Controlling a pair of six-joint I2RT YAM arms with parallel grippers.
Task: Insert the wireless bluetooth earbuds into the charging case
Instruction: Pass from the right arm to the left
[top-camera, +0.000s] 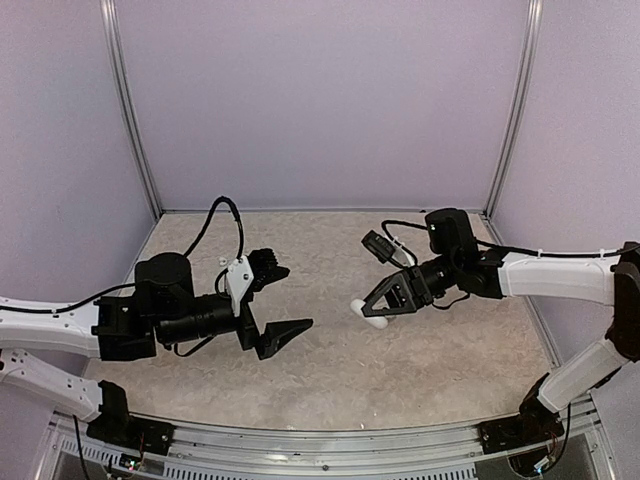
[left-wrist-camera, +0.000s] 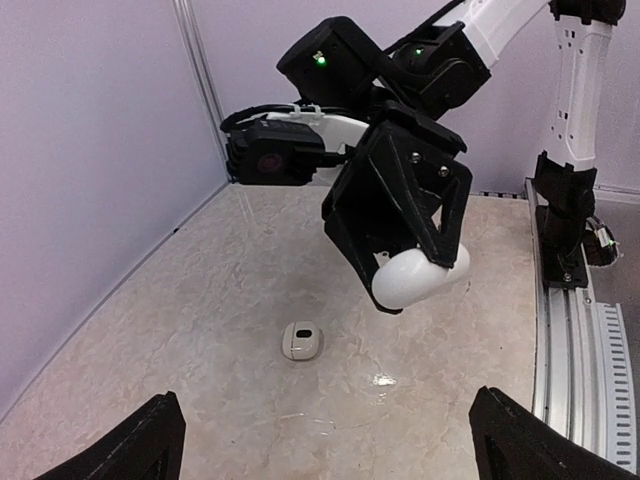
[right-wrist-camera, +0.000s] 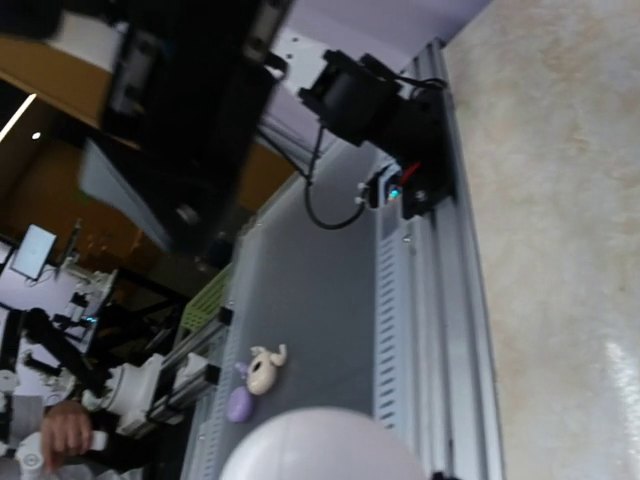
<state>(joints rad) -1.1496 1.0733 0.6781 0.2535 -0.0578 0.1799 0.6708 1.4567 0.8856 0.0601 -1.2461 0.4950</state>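
Right gripper clamped on a white oval object, raised above the table. Left gripper with jaws wide apart (fingertips at the lower corners of its own view). Only the left wrist view shows the charging case, lying on the tabletop between the grippers.

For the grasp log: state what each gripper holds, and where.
Right gripper pinches a white oval object by its upper part, lower end protruding; left gripper empty.
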